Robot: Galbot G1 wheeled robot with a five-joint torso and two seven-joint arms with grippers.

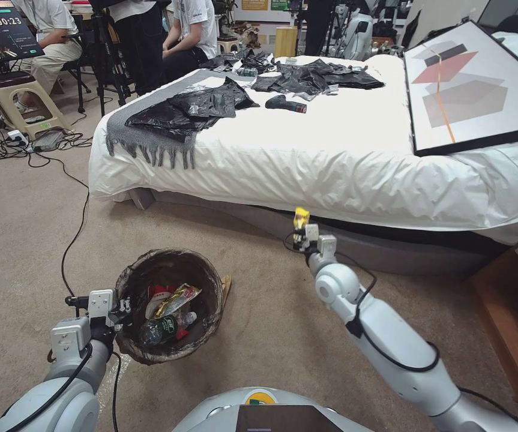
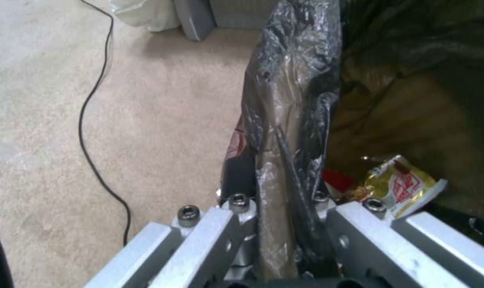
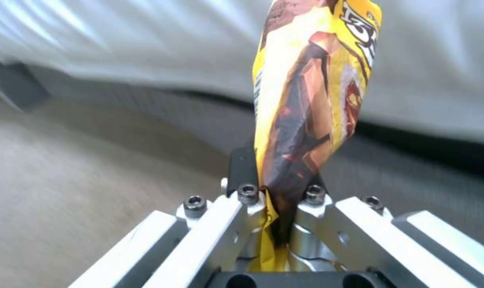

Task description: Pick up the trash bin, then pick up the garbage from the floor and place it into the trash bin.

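Robot's own torso sat at the bottom of the head view, and right in front of it was the trash bin [image 1: 168, 306], so that's the landmark for everything else. Biggest thing around was the bed [image 1: 343, 150], well beyond the bin, with flat black bags [image 1: 192, 108] spread on top.

Left gripper [image 1: 119, 311] was at the bin's near-left rim, fingers pinched tight on the rim and the dark liner [image 2: 289, 104], so the bin was held, though whether it was lifted off the carpet [image 1: 24, 228] was hard to tell. Inside it already sat a small bottle [image 1: 165, 328], a gold wrapper [image 1: 177, 298] and a red-and-white packet [image 1: 158, 295]. A brown paper scrap [image 1: 227, 287] poked out just beside the bin's far-right edge, outside it.

Right gripper [image 1: 300, 235] was off to the bin's right and farther out, near the bed base, fingers clamped on the lower end of a yellow snack packet [image 3: 311, 92] that stood up from them.

So it looked like the carry-and-drop step: packet picked, not yet binned. Next move probably called for swinging that arm back over the bin's mouth before letting go, since a light packet could flutter past the rim.
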